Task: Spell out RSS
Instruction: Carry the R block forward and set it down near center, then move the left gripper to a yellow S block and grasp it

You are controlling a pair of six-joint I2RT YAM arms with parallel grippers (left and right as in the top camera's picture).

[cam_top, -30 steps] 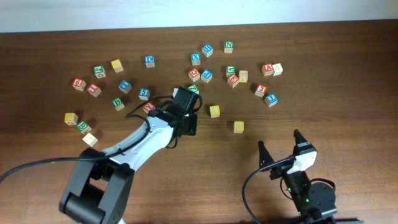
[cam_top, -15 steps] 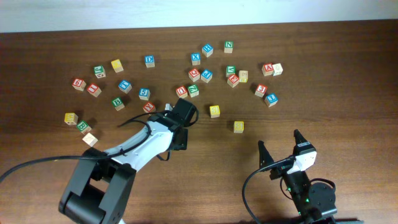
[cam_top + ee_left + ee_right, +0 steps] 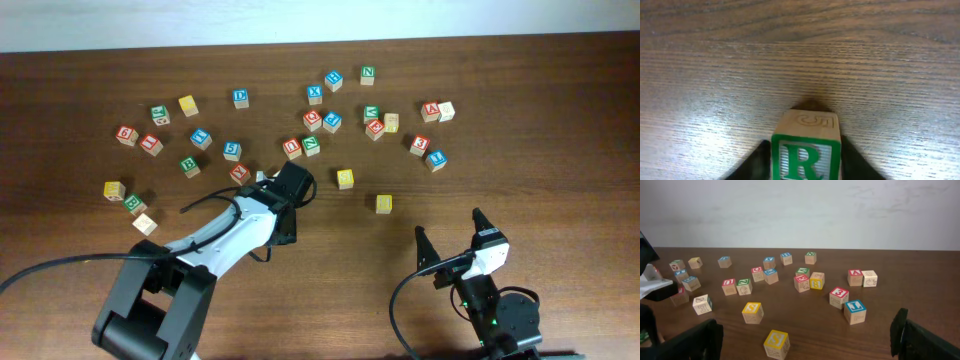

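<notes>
My left gripper (image 3: pixel 283 205) is shut on the green R cube (image 3: pixel 806 150), which fills the bottom of the left wrist view just above bare wood; in the overhead view the arm hides the cube. Two yellow S cubes lie apart on the table: one (image 3: pixel 345 179) (image 3: pixel 752 312) right of the left gripper, the other (image 3: pixel 384 204) (image 3: pixel 776 343) nearer the front. My right gripper (image 3: pixel 451 240) is open and empty near the front edge, its fingers at the sides of the right wrist view (image 3: pixel 805 340).
Many other letter cubes are scattered across the back half of the table, among them a red and green pair (image 3: pixel 301 147) just behind the left gripper, a blue cube (image 3: pixel 436 160) at right and a yellow cube (image 3: pixel 114 190) at far left.
My left gripper has drawn back toward the front left with the R cube, uncovering the red and green cubes behind it. The right arm has not moved.
</notes>
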